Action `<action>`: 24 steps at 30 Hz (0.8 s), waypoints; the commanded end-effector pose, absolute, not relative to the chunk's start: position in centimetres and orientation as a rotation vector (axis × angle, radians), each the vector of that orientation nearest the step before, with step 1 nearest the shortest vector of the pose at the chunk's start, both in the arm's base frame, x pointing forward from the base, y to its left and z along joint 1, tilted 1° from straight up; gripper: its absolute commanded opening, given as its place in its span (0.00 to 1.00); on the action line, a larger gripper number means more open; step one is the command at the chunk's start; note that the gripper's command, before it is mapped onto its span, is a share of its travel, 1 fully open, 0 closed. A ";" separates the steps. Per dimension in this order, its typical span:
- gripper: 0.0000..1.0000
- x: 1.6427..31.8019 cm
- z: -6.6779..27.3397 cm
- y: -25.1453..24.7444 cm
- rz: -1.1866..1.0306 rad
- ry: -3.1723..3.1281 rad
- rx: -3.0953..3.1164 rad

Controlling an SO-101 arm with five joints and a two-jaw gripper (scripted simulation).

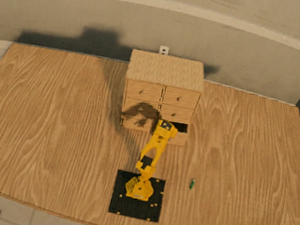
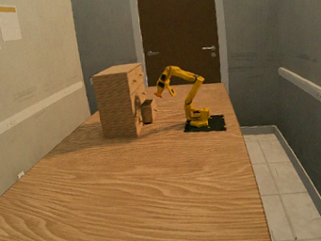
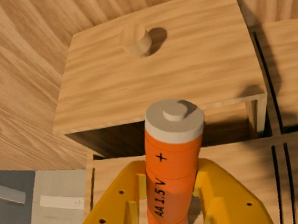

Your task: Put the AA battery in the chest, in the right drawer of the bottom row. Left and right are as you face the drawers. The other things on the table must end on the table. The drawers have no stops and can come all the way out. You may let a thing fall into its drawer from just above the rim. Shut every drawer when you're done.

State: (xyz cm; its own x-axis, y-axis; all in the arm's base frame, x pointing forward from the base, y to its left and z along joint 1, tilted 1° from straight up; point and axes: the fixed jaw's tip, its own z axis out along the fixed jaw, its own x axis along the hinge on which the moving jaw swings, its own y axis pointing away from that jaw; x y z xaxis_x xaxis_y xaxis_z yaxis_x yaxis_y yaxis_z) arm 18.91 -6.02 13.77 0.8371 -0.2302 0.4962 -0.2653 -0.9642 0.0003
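The gripper (image 3: 169,205) is clamping an orange battery (image 3: 170,165) upright, hovering just above the pulled-out bottom-right drawer (image 3: 160,70) of the chest (image 1: 165,69). A small green object (image 1: 191,184) is lying on the table (image 1: 50,125), well in front of the chest.

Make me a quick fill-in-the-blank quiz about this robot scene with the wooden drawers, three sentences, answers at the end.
1. The yellow claw is shut on an orange ____ with a grey cap.
2. In the small wooden chest, the only drawer pulled out is in the ____ row, on the right.
3. The small green object lies on the wooden table, beside the arm's black ____.

Missing words: battery; bottom; base plate
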 end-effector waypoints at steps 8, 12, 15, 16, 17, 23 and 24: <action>0.00 19.1 14.0 -5.9 0.801 -0.394 2.943; 0.00 19.1 14.0 -5.9 0.801 -0.395 2.942; 0.00 19.0 13.9 -5.9 0.801 -0.396 2.942; 0.00 19.0 13.9 -5.9 0.800 -0.396 2.942; 0.00 18.9 13.9 -5.9 0.800 -0.397 2.942; 0.00 18.8 13.8 -5.9 0.800 -0.399 2.941; 0.00 18.8 13.8 -5.9 0.800 -0.399 2.941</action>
State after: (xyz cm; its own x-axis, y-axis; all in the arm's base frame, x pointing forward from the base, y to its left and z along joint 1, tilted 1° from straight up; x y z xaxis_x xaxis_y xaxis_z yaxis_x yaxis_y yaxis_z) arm 18.82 -5.99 13.70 0.8383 -0.2306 0.4940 -0.2653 -0.9642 0.0003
